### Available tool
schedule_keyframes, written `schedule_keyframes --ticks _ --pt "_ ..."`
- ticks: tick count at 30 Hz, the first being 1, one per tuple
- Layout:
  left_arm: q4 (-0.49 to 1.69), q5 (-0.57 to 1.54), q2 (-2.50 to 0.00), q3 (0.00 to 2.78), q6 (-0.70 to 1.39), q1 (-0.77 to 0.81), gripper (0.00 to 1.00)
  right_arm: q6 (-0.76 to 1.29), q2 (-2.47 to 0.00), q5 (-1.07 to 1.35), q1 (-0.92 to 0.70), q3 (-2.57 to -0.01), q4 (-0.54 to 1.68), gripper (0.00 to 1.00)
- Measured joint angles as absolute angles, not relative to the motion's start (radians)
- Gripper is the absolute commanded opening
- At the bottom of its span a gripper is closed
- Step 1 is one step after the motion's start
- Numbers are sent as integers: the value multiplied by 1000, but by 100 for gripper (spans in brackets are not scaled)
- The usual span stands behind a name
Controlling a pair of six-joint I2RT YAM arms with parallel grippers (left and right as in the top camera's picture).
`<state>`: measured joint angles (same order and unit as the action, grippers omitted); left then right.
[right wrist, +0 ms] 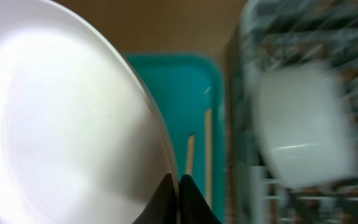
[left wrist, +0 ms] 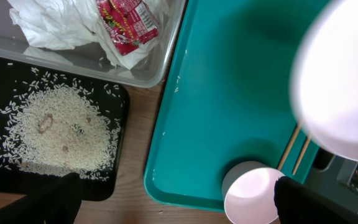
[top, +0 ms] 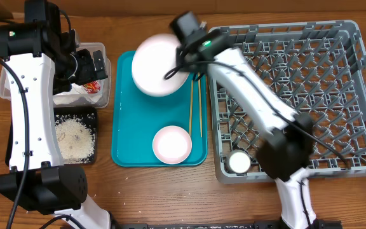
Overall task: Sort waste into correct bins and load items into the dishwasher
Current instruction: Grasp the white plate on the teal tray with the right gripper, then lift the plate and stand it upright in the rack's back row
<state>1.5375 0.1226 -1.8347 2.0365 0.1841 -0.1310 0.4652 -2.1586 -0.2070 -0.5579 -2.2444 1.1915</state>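
My right gripper (top: 184, 56) (right wrist: 179, 190) is shut on the right rim of the round white plate (top: 157, 63) (right wrist: 67, 124), which hangs tilted above the far end of the teal tray (top: 127, 127). On that tray lie two chopsticks (top: 196, 108) (right wrist: 207, 149) and a white bowl (top: 172, 144) (left wrist: 253, 198). The grey dish rack (top: 335, 76) stands to the right, with a small white cup (top: 239, 162) in its near left corner. My left gripper (top: 97, 67) (left wrist: 179, 205) is open and empty, by the clear tub (top: 100, 51) (left wrist: 148, 78).
The clear tub holds crumpled napkin (left wrist: 55, 25) and a red-and-white wrapper (left wrist: 126, 25). The black tray (top: 93, 114) beside it holds rice grains (top: 75, 137) (left wrist: 61, 134). In the right wrist view a blurred white vessel (right wrist: 306, 130) sits in the rack.
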Motion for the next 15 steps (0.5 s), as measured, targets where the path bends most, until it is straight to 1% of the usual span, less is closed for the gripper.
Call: schedule_keyframes --ticks 7,11,15 --pt "1538 123 -1835 2037 184 -131 100 417 -1909 -472 -438 -2286 1381 4" --pt "1538 123 -1835 2037 184 -131 100 324 -1877 -585 -346 -2289 1450 4" --pt "1538 123 -1835 2037 184 -131 100 200 -1888 -622 -278 -2285 1480 4"
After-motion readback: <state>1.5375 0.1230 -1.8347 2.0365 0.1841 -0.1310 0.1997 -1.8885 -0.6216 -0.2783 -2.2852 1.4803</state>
